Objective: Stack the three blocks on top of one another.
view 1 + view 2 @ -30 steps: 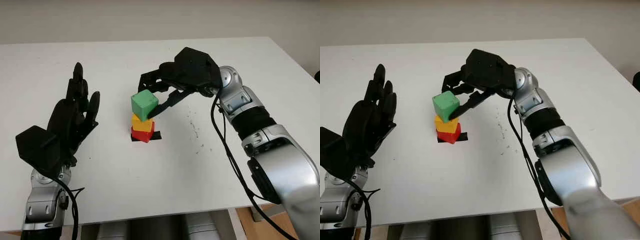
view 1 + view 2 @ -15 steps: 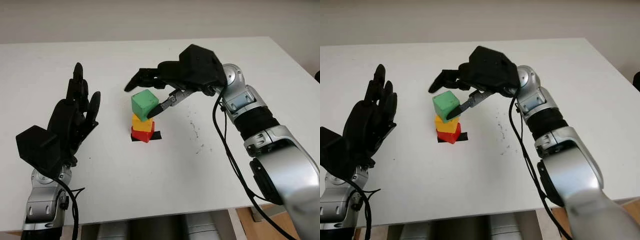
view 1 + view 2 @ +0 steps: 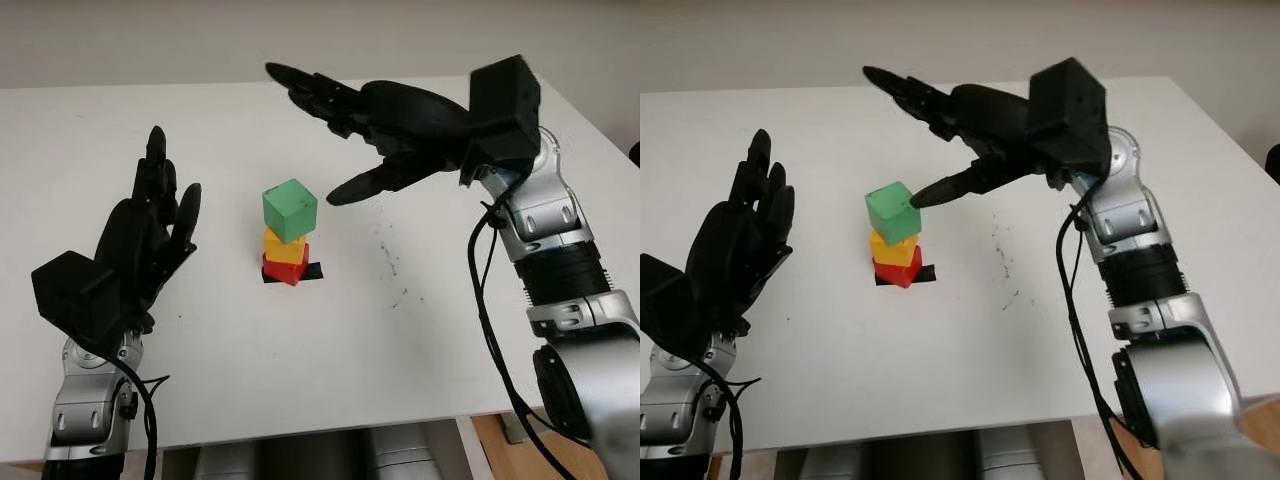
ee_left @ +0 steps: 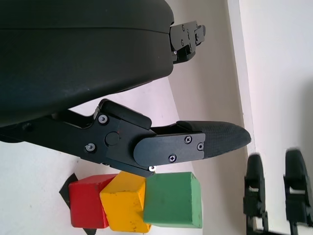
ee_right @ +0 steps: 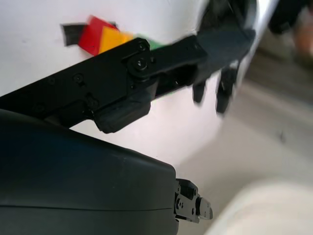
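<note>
Stack: green block [image 3: 289, 210] on yellow block [image 3: 285, 246] on red block [image 3: 283, 268], standing free on the white table [image 3: 300, 340].
Green block: top of stack, turned slightly against the yellow block.
Black tape mark [image 3: 312, 271]: under the red block.
Right hand [image 3: 385, 125]: released, holds nothing, above and behind the stack, clear of the green block.
Left hand [image 3: 135, 240]: released, holds nothing, raised well to the stack's left side.

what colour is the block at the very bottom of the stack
Red: the red cube block sits lowest, clearest in the left wrist view.
</note>
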Robot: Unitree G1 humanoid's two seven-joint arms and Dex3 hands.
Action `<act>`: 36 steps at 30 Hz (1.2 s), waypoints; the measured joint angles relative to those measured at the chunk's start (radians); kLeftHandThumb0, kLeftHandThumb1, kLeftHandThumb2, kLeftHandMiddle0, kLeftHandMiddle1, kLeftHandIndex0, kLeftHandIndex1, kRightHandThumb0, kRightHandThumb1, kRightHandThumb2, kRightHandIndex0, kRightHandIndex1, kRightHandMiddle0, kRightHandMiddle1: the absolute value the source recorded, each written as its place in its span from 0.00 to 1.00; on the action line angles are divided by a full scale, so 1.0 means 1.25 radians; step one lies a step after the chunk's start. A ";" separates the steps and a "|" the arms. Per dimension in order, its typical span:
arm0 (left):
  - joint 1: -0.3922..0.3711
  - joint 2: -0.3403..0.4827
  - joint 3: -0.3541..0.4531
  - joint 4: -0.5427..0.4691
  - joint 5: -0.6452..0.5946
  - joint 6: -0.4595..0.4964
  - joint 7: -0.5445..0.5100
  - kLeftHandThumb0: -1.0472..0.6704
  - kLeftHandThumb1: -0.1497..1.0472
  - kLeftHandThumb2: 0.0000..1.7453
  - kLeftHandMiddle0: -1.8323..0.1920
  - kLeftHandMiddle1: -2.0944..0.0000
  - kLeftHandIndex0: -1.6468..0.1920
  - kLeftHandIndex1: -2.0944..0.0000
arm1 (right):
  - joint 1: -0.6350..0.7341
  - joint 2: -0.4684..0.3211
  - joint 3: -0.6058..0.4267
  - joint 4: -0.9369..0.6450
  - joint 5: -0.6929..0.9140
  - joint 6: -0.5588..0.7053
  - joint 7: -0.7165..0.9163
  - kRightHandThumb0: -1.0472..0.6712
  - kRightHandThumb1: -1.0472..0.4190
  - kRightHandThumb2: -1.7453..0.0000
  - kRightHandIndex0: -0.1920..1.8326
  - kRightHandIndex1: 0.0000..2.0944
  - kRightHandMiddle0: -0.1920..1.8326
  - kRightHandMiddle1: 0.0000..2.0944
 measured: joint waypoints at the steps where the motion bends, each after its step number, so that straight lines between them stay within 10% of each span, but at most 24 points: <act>1: 0.000 0.000 0.000 0.006 0.000 -0.003 0.000 0.15 1.00 0.30 1.00 1.00 1.00 0.98 | 0.028 0.012 -0.011 -0.019 0.008 0.024 -0.033 0.10 0.00 0.59 0.00 0.00 0.00 0.00; 14: -0.010 -0.001 0.000 0.057 0.000 -0.028 0.002 0.16 1.00 0.32 1.00 1.00 1.00 1.00 | 0.238 0.110 -0.065 -0.088 0.046 0.091 -0.258 0.14 0.00 0.55 0.00 0.00 0.00 0.00; 36: -0.022 -0.029 -0.014 0.095 0.009 -0.059 0.024 0.16 1.00 0.32 1.00 1.00 1.00 0.99 | 0.289 0.195 -0.044 -0.028 0.000 -0.038 -0.384 0.12 0.00 0.55 0.00 0.00 0.00 0.00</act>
